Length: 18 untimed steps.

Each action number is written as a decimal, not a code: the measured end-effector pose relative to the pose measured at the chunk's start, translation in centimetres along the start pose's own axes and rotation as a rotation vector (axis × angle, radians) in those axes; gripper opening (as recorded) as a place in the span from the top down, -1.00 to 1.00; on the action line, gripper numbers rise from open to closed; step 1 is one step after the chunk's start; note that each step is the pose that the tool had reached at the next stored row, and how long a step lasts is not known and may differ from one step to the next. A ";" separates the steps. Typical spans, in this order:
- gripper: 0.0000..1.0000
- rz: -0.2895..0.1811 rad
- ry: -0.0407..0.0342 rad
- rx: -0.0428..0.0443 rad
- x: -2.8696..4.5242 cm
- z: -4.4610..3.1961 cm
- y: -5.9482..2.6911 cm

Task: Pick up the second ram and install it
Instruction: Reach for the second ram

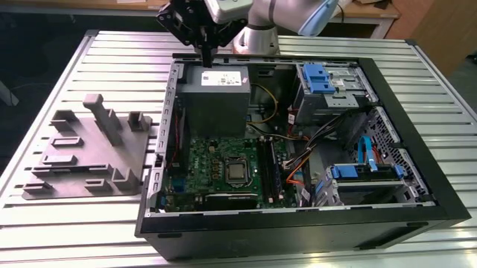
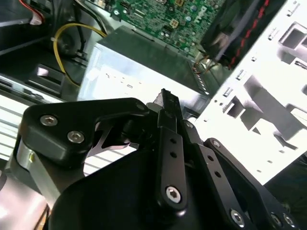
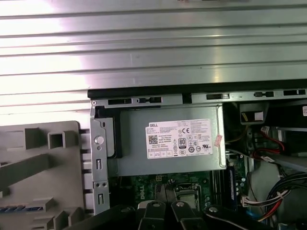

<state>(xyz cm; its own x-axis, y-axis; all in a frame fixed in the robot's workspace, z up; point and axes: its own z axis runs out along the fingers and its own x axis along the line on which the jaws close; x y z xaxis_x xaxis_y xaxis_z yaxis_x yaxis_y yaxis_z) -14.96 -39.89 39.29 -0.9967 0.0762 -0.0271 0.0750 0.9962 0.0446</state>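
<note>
Gripper (image 1: 206, 59) check: parked above the power supply (image 1: 216, 92) at the back of the lidless PC case (image 1: 298, 222), pointing straight down. Pressed together at the fingers (image 2: 169, 103) in the second wrist view, pinching nothing. As for the second ram (image 3: 12, 209), looks like the bluish strip lying in the gray holder (image 1: 89, 167) on the slatted table (image 1: 75, 56), off to the exterior view's left of the case and well apart from the gripper. Can't swear to it though, just a sliver of it caught in the first wrist view. Also spotted: one bluish stick (image 3: 231, 184) already seated in a slot on the green motherboard (image 1: 212, 162), near the CPU socket (image 1: 237, 170).
</note>
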 end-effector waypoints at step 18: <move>0.80 0.000 -0.0089 -0.0012 5.77 0.13 -0.45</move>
<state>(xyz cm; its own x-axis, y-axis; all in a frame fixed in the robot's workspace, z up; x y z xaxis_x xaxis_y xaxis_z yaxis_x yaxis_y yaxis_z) -20.74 -39.90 38.99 -0.9964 0.0763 -0.0360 0.0746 0.9962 0.0458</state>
